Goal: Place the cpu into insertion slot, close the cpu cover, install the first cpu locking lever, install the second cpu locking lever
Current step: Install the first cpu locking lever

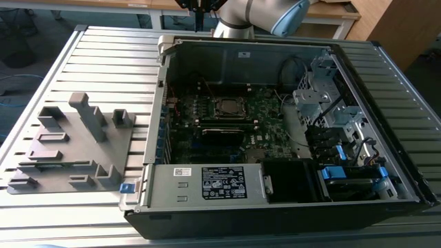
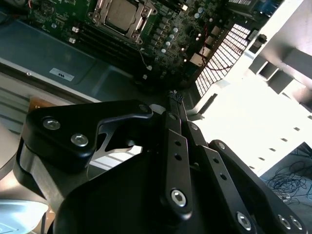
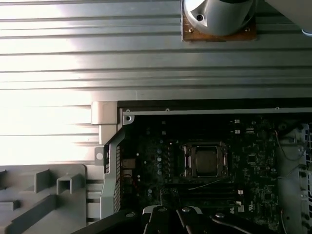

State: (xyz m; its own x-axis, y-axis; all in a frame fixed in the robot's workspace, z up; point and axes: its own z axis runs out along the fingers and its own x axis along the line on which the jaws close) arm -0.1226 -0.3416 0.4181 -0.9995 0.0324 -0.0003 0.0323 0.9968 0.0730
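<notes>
Toward the far edge of the circuit board (image 1: 269, 111) in the computer case (image 1: 158, 129), the cpu (image 3: 208, 161) sits in the insertion slot (image 1: 216, 108) under the flat cpu cover (image 2: 132, 30); beyond the case's far wall the gripper (image 2: 174, 97) hangs pinched closed, empty.

I see hard daylight washing the slatted table (image 3: 48, 112) white in both wrist views; the gripper (image 2: 174, 100) reads as a dark shape against that glare. In the exterior view the computer case (image 1: 227, 51) interior lies shadowed, motherboard (image 1: 258, 111) dim.
</notes>
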